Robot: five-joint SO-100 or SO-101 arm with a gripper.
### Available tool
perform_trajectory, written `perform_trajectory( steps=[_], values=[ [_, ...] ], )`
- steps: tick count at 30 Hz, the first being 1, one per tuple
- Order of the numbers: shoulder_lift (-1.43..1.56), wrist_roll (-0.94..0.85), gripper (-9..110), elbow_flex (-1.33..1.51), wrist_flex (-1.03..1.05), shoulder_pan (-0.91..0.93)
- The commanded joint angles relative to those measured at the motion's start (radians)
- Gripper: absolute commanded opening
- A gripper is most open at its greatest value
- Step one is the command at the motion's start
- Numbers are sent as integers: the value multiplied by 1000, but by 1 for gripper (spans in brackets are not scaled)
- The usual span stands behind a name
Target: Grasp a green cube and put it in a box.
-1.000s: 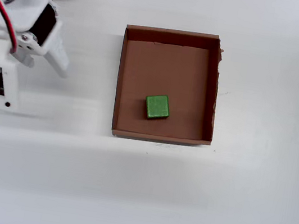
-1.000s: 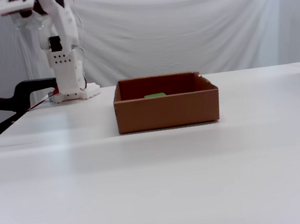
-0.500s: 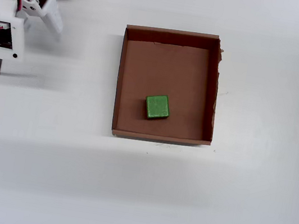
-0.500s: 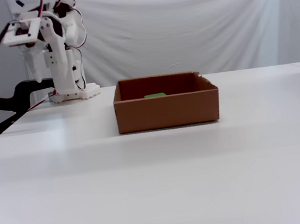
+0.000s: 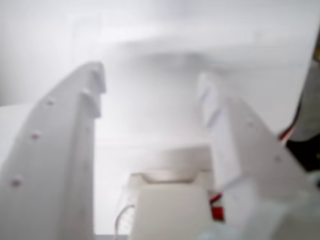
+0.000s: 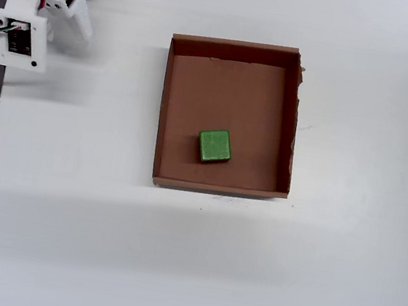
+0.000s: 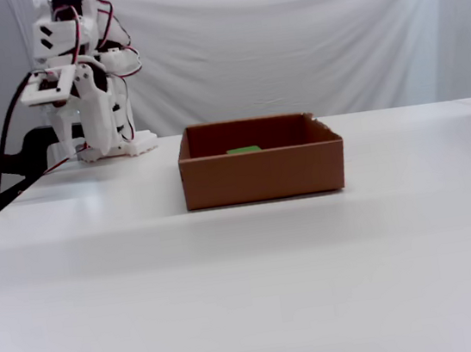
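We see the green cube [image 6: 214,146] lying inside the box [image 6: 166,108], well apart from our released, empty hand [image 5: 150,95]; nothing remains.

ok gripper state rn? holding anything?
Gripper: open, empty; nothing between the fingers in the wrist view. The green cube lies in the box, well apart from the arm.

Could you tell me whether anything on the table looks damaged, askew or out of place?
Only the box: its right wall in the overhead view has a ragged, uneven edge near the top corner. The cube lies slightly rotated on its floor. Nothing is spilled.
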Motion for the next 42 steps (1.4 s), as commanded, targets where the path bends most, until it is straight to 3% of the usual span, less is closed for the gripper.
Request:
perform_trajectory(
  steps=[1,42],
  values=[
    [37,-21,20,17,17,0],
    [49,87,20,54,69,-2]
  ],
)
